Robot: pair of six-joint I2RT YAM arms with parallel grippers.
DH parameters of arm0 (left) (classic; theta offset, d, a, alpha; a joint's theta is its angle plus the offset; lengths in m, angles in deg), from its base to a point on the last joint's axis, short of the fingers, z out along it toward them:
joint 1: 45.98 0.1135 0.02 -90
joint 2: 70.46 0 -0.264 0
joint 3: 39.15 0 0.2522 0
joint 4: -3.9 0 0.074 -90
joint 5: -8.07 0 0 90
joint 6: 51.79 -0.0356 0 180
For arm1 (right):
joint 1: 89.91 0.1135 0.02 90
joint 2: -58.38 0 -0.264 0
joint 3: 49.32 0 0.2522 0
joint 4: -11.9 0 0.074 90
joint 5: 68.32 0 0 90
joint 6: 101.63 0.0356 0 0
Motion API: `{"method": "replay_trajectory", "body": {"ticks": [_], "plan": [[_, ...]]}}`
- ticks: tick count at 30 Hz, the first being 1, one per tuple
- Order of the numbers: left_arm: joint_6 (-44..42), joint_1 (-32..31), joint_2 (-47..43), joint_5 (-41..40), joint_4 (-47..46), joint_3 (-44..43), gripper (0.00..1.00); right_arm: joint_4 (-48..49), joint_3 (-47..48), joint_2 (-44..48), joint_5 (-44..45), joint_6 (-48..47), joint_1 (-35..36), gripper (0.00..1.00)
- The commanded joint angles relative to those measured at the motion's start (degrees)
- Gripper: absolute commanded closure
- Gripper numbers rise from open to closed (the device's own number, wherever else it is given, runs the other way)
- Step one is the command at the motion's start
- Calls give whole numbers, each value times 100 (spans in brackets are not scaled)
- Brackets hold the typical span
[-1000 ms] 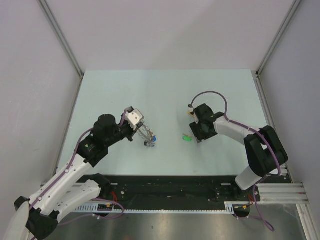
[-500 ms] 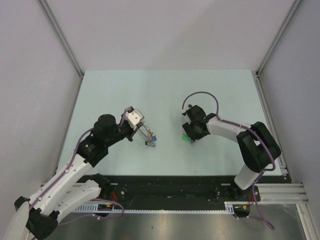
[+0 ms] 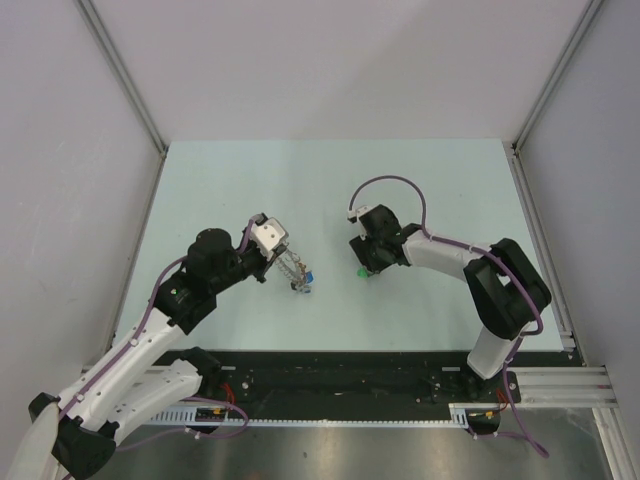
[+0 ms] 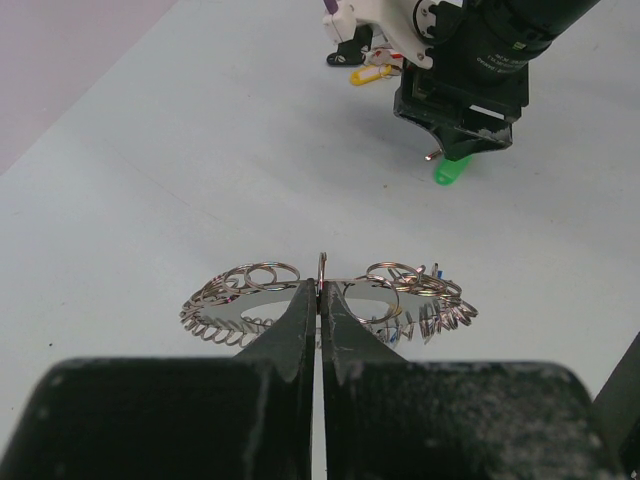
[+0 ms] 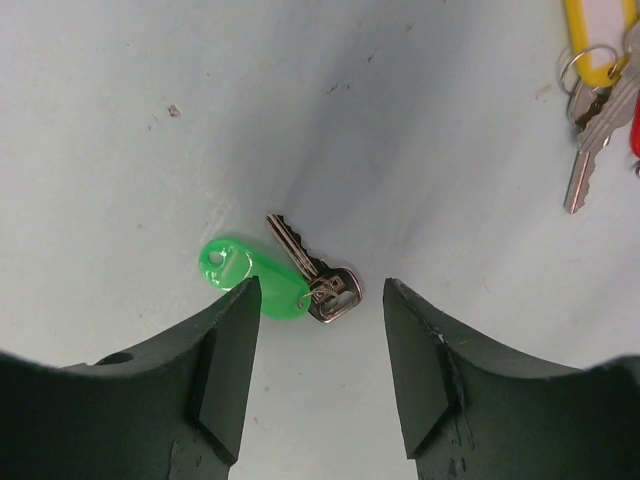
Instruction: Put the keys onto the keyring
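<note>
On the worktop [image 3: 330,180], left claw [image 4: 320,292] is clamped tight on the keyring [image 4: 232,298]; the ring's near rim is hidden behind that claw. Right claw [image 5: 320,300] hangs part-open, gripping nothing, jaws straddling the green-tagged key [image 5: 255,275], which lies flat. Yellow-tagged keys [image 5: 590,45] are cut off at the frame corner.

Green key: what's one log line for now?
left gripper: shut on keyring | right gripper: open above green key | not yet gripped
</note>
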Motion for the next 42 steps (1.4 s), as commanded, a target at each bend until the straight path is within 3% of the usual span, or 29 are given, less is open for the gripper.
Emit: {"method": "replay_trajectory", "body": {"ticks": [1, 6, 17, 33, 42], "plan": [[-80, 29, -76, 9, -281, -206, 99, 285, 228, 32, -112, -21, -8, 44], [-80, 29, -76, 27, -289, -206, 99, 5, 237, 312, -429, -144, -69, 44], [-89, 29, -111, 62, -263, -215, 100, -102, 211, 243, -2730, -417, -1299, 51], [-106, 29, -120, 71, -272, -223, 100, 136, 132, -416, -3373, -126, -1564, 50], [-89, 21, -111, 88, -254, -223, 100, 117, -413, 14, -3514, 189, -1310, 50]]}}
